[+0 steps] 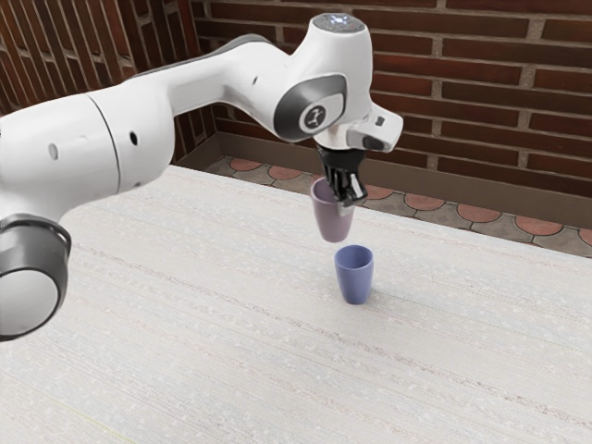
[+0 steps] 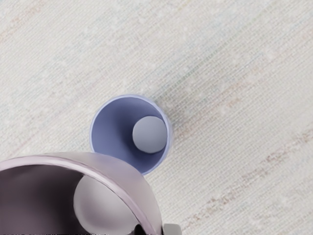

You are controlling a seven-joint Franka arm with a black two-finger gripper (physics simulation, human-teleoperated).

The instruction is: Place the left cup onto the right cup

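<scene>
Nearest you, the arm (image 1: 139,129) reaches in from the upper left of the exterior view, over the pale table (image 1: 185,351). Just right of the frame's centre, the blue cup (image 1: 354,274) stands upright on the table. Above it and slightly to its left, the mauve cup (image 1: 331,217) hangs mouth up, clear of the table. The gripper (image 1: 344,190) has its fingers pinched on the cup's rim. Farther back are the tiled floor (image 1: 481,215) and the brick wall (image 1: 481,92). In the wrist view, the mauve cup (image 2: 49,196) sits right under the hand and the blue cup (image 2: 112,134) is beyond it, mouth toward you.
</scene>
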